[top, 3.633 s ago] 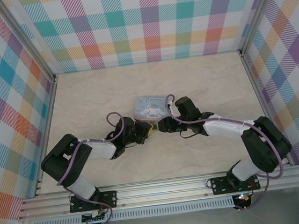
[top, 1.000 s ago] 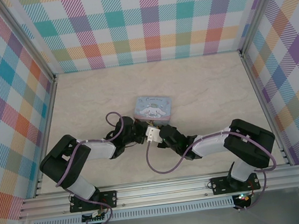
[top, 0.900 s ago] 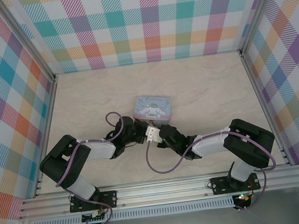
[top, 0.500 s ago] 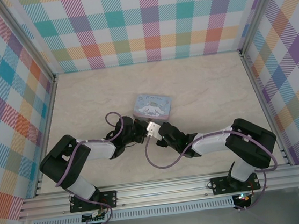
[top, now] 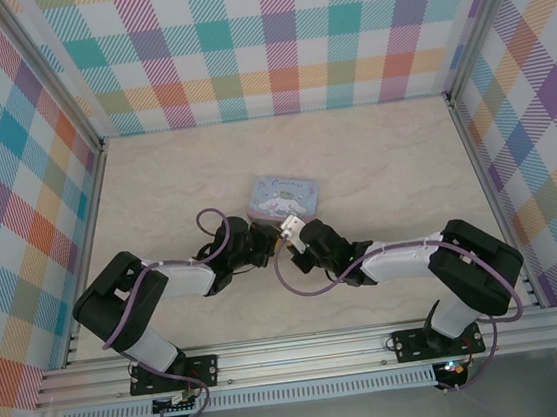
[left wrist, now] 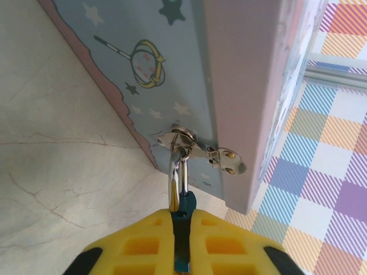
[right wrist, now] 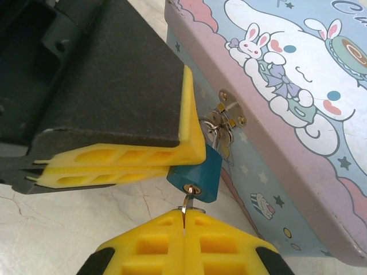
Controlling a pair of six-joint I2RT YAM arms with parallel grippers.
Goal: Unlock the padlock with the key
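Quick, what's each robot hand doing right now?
Left gripper: closed on the blue padlock.
Right gripper: closed on the key, which sits in the padlock.

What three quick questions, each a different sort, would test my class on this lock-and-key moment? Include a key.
1. True or false: the padlock hangs from the clasp of the tin.
2. Which arm's jaws pinch the key? A left, B right.
3. Fill in: the key's tip is at the padlock's ____.
Key: 1 true; 2 B; 3 keyhole.
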